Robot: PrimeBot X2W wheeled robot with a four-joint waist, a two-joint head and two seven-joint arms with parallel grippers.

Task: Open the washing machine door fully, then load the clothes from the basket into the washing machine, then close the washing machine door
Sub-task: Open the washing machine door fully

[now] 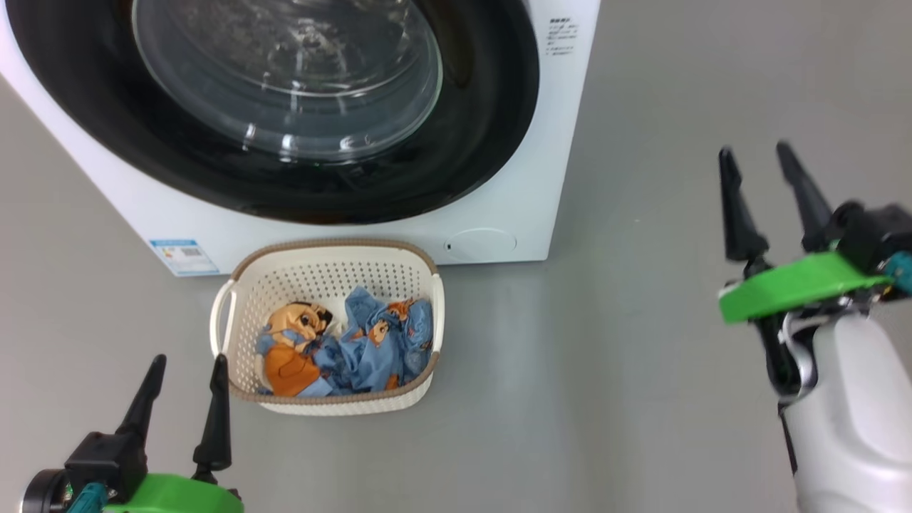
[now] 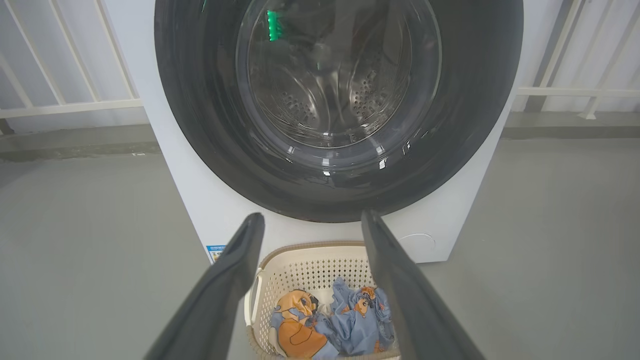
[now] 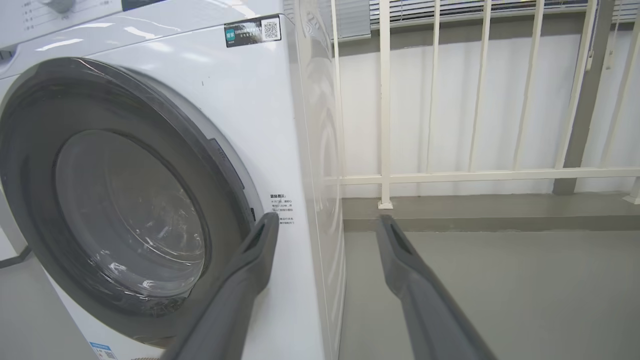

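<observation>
Clothes [image 1: 349,342] are lying crumpled in the basket [image 1: 313,274], which is sitting on the smooth grey floor [image 1: 641,399] just in front of the washer [image 1: 563,142]. The door [image 1: 484,128] is sitting shut against the washer's front. The left gripper [image 1: 189,358] is hovering by the basket's near-left corner, fingers spread and empty. The right gripper [image 1: 754,147] is hanging well to the right over the floor, fingers likewise apart, gripping nothing. A white railing [image 3: 480,175] is running along a pale wall [image 3: 500,100] beyond the washer.
</observation>
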